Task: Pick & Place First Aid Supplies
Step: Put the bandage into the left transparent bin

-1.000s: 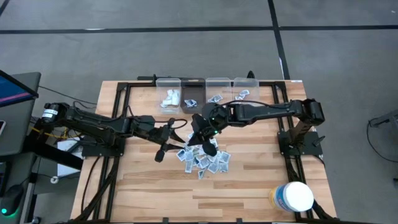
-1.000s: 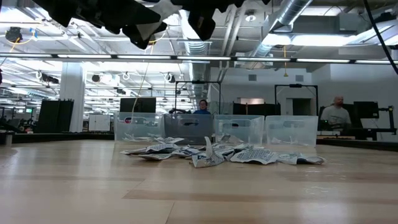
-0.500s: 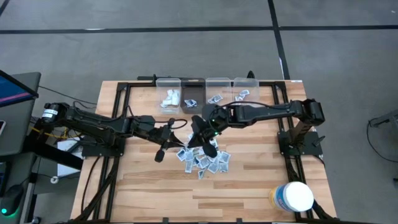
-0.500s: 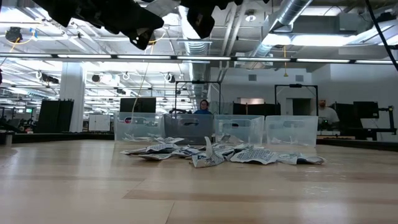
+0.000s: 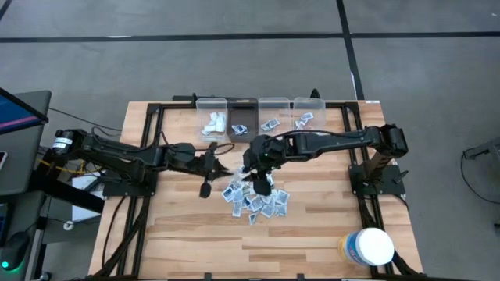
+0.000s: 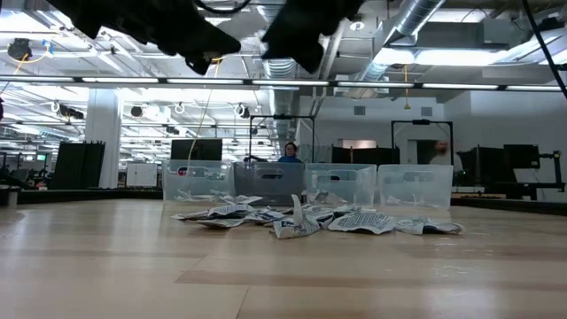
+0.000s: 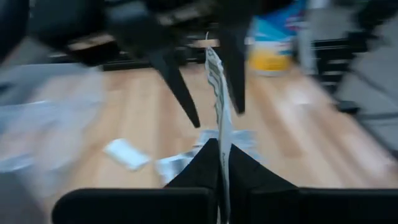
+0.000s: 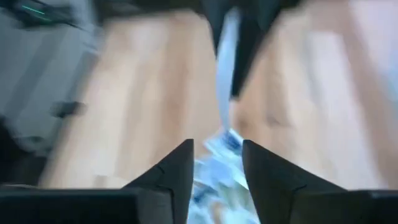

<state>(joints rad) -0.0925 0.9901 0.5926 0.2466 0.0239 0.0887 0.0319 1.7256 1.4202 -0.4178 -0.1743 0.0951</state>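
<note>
A heap of small white-grey first aid packets [image 5: 256, 200] lies loose near the middle of the wooden bench [image 5: 180, 234], some with blue print; in the low view the same heap [image 6: 310, 218] sits crumpled in front of the bins. Along the far edge stands a row of four plastic bins [image 5: 258, 115], three clear and the second from the left dark: the leftmost holds a few white pieces, the next ones hold several packets each. A large white round tub [image 5: 369, 247] with a yellow label stands well apart at the near right corner. Black frame rails run down both sides of the bench, and a monitor stand sits off its left edge. Beyond the bench the room shows a seated person [image 6: 289, 153] behind the bins and another person [image 6: 439, 152] farther right, blurred.

Both arms reach in high and nearly level over the bench and meet well above the far side of the heap, so they hide a few of the packets from above. The left hand [image 5: 212, 158] has its fingers pressed tight together on a single packet [image 7: 219, 99], which stands edge-on and upright between them in the left wrist view. The right hand [image 5: 258, 170] faces it from close by, tilted downward, its fingers [image 8: 173, 172] parted with a clear gap and nothing between them; the gripped packet hangs just ahead of them.
</note>
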